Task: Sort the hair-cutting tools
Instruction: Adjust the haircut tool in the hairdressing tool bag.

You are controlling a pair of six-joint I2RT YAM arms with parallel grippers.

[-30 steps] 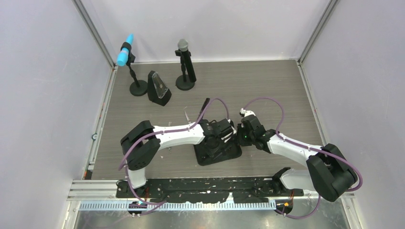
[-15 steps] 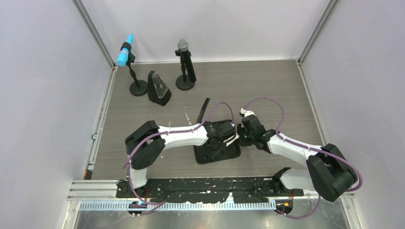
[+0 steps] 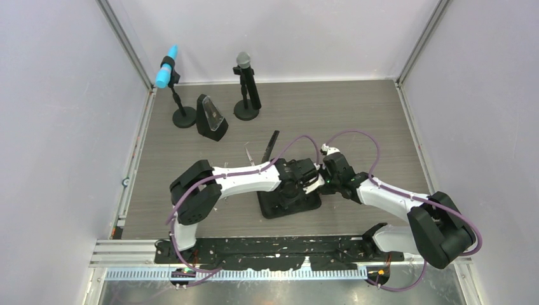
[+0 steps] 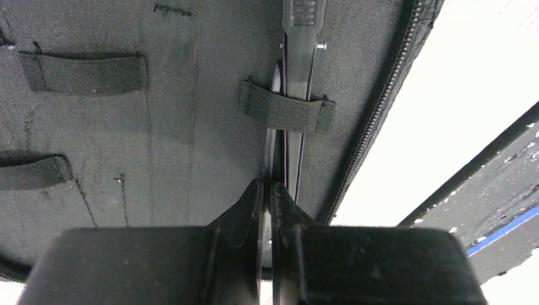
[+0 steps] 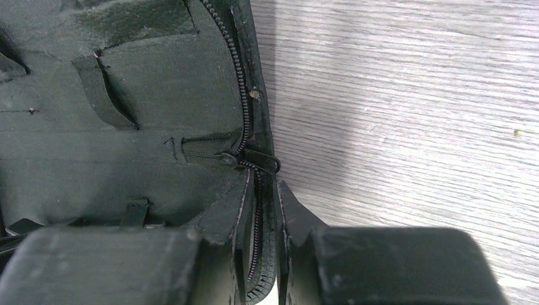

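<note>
Hair clip (image 4: 299, 63), black, is tucked under an elastic loop (image 4: 285, 109) inside the open pouch (image 4: 191, 127), its near end pinched in the left pincer (image 4: 267, 189); the right pincer (image 5: 262, 190) clamps the pouch's zippered edge; beyond, comb (image 3: 272, 142) and scissors (image 3: 249, 154) lie on the worktop (image 3: 356, 114).

1. The long, narrow black comb (image 3: 272, 142) lies flat and slanted on the table.
2. Small silver scissors (image 3: 250, 153) lie just left of it.
3. A thin black hair clip (image 4: 300, 57) sits tucked under an elastic loop (image 4: 270, 109) inside the pouch (image 4: 191, 76).
</note>
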